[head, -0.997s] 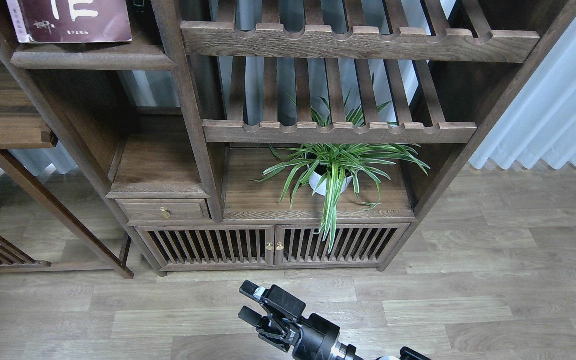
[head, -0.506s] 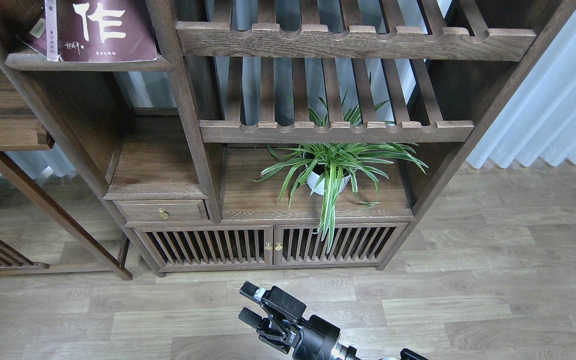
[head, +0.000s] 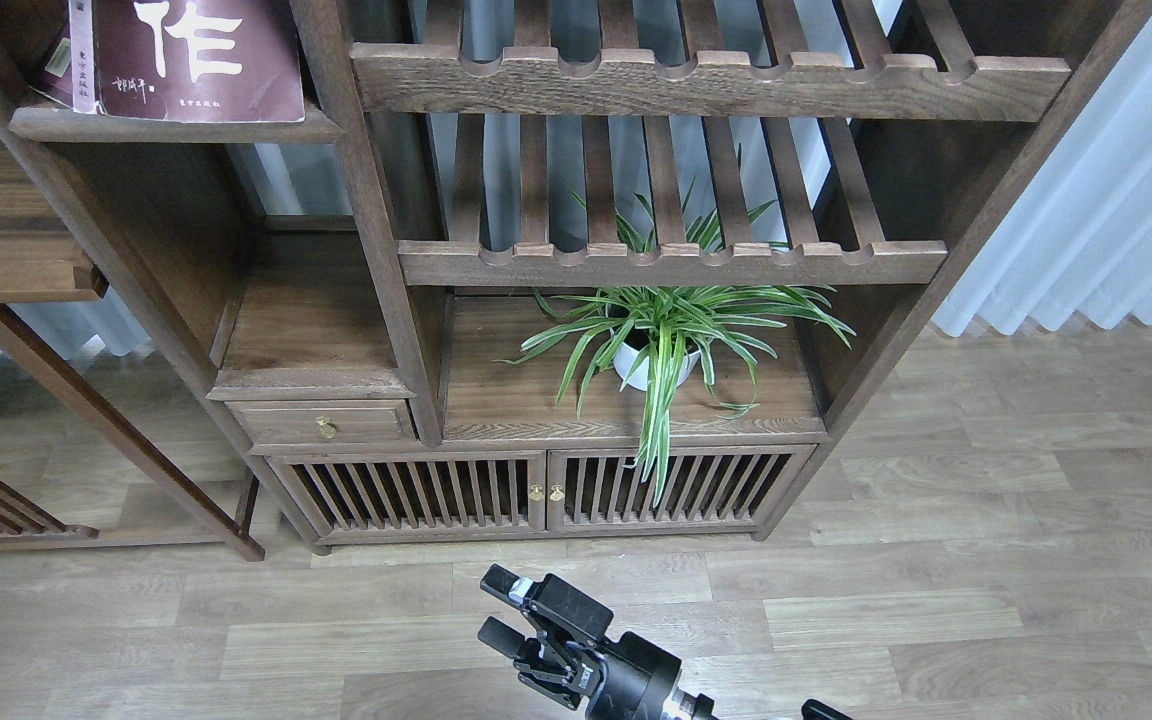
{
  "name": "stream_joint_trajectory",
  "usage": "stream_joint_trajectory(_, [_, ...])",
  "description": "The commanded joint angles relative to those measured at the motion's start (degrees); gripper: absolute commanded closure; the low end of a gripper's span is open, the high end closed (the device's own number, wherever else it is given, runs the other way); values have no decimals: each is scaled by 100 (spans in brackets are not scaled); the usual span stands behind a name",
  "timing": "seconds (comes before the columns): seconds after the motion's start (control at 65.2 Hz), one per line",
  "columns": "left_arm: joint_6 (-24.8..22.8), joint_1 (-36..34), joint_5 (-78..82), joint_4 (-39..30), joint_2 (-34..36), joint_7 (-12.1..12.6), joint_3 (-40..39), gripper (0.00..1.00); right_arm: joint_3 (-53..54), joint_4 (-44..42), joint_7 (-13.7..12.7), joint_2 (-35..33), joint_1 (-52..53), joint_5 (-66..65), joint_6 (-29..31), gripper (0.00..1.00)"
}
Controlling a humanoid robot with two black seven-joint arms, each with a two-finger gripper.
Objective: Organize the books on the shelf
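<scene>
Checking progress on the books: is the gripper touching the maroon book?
Apart. The head view shows the right gripper low over the floor, far below the maroon book on the shelf.

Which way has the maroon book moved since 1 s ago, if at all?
Hardly at all. The maroon book stayed in nearly the same place on the shelf.

The maroon book (head: 198, 58) is taking up most of the visible shelf (head: 176, 127), leaving little room beside it. The spider plant (head: 671, 345) is crowding its compartment, while the niche above the drawer (head: 326, 425) is lying open
</scene>
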Motion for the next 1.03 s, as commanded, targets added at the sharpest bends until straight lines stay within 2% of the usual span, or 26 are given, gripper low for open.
stream_joint_trajectory(0.0, [0, 751, 0, -1109, 515, 53, -488, 1, 110, 0, 358, 7, 78, -4, 0, 1])
stream_joint_trajectory(0.184, [0, 2569, -509, -3130, 1060, 89, -1753, 0, 154, 0, 604, -2, 183, 5, 0, 2])
stream_joint_trajectory(0.337, [0, 3818, -686, -4150, 1025, 97, -2351, 0, 294, 0, 666, 7, 323, -4, 0, 2])
stream_joint_trajectory(0.429, [0, 4390, -695, -4467, 964, 89, -2501, 0, 303, 0, 674, 7, 411, 5, 0, 2])
stream_joint_trajectory(0.46, [0, 4705, -704, -4485, 824, 89, -2527, 0, 330, 0, 674, -1, 446, -4, 0, 2])
stream_joint_trajectory(0.598, [0, 5296, -704, -4485, 392, 89, -2527, 0, 514, -18, 674, -1, 552, -21, 0, 2])
stream_joint_trajectory(0.751, [0, 6508, -686, -4459, -617, 53, -2598, 0, 620, -220, 666, -19, 772, -21, 0, 2])
stream_joint_trajectory(0.874, [0, 7000, -686, -4205, -1259, 45, -2782, 0, 620, -352, 666, -28, 956, -21, 0, 2])
stream_joint_trajectory(1.012, [0, 7291, -677, -4011, -1550, 45, -2809, 0, 550, -326, 657, -19, 957, -56, 0, 2])
